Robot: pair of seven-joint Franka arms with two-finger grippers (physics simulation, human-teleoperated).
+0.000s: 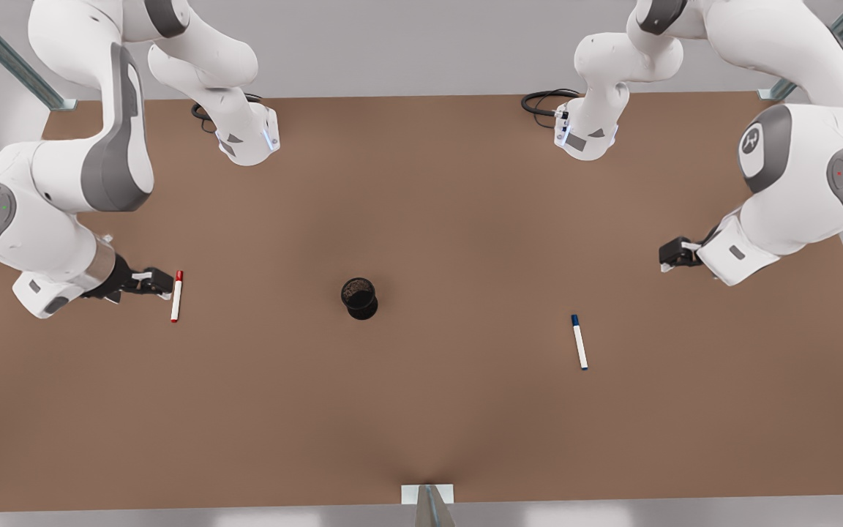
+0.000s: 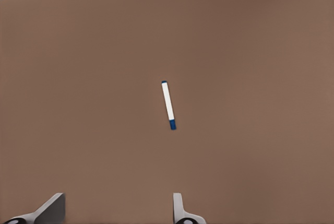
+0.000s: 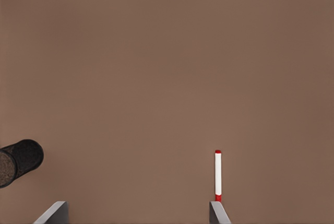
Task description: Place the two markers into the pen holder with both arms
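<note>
The red-capped marker (image 1: 176, 296) lies flat on the brown table (image 1: 421, 410) at the front view's left. My right gripper (image 1: 162, 282) is open just beside its cap end; in the right wrist view the marker (image 3: 218, 176) lies by one finger of this gripper (image 3: 137, 208). The blue-capped marker (image 1: 579, 342) lies flat at the front view's right. My left gripper (image 1: 667, 255) hovers open some way behind and to the right of it; from the left wrist the marker (image 2: 168, 105) lies well ahead of the gripper (image 2: 117, 205). The black pen holder (image 1: 359, 298) (image 3: 20, 160) stands upright between the markers.
Both arm bases (image 1: 249, 139) (image 1: 586, 135) stand at the table's back edge with black cables (image 1: 542, 102) beside them. A metal post (image 1: 427, 505) rises at the middle of the front edge. Slanted frame struts (image 1: 8, 62) cross the back corners.
</note>
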